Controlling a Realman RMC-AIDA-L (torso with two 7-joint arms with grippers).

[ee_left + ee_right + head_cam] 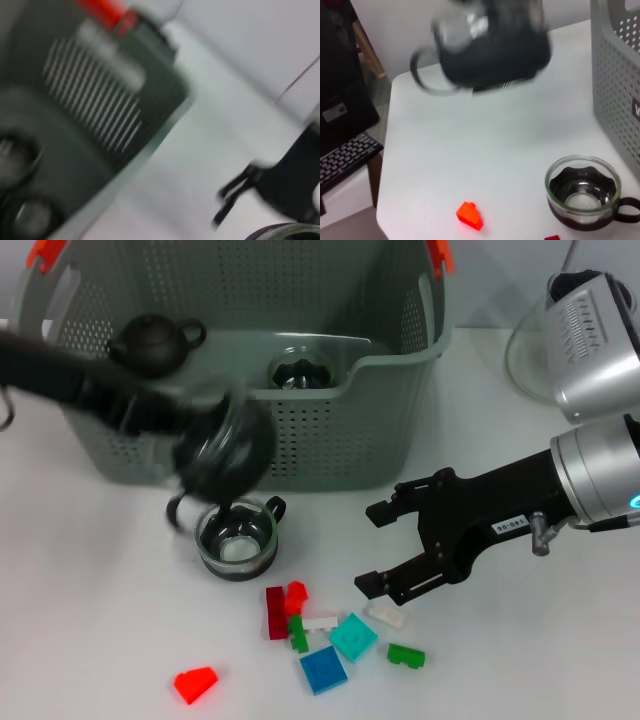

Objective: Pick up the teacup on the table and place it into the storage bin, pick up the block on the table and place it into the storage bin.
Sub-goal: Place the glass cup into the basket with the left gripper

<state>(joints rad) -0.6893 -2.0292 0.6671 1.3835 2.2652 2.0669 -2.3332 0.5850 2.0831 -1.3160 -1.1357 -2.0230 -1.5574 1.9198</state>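
The glass teacup (237, 536) with a dark handle stands on the white table just in front of the grey storage bin (330, 445). My left gripper (226, 458) is a dark blur right above the teacup, against the bin's front wall. The right wrist view also shows the left gripper (490, 45) and the teacup (583, 192). Several coloured blocks lie near the table's front: red (195, 683), blue (323, 670), teal (353, 636), white (387, 615). My right gripper (370, 548) hangs open just above the white block, holding nothing.
Inside the bin sit a black teapot (155, 343) and a second glass cup (303, 370). A clear round cover (530, 360) stands at the back right. A keyboard (345, 160) lies beyond the table's left edge. The bin's orange clip (107, 12) shows in the left wrist view.
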